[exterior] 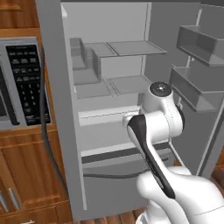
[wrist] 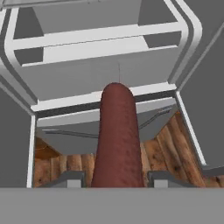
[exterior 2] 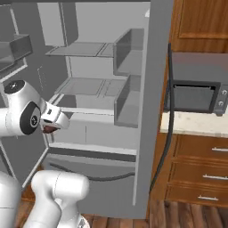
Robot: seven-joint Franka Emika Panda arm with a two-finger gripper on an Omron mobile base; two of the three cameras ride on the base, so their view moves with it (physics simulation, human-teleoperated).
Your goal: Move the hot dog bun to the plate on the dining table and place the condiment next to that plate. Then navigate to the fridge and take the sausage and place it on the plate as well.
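Observation:
A dark reddish-brown sausage (wrist: 117,135) runs lengthwise away from the hand camera, and my gripper (wrist: 114,178) is shut on its near end, one dark finger tip on each side. In the right base view the gripper (exterior 2: 50,127) hangs in front of the open fridge's lower shelves, and a bit of the sausage (exterior 2: 47,129) shows under the white hand. From the left base camera, my own arm (exterior: 151,127) covers the hand. The hot dog bun, plate, condiment and dining table are out of view.
The fridge stands open with grey shelves (exterior: 131,47) and its door with bins (exterior: 197,43) swung out to the right. A microwave (exterior 2: 196,89) sits on the counter over wooden drawers (exterior 2: 200,169). Wooden floor (wrist: 162,153) lies below the fridge.

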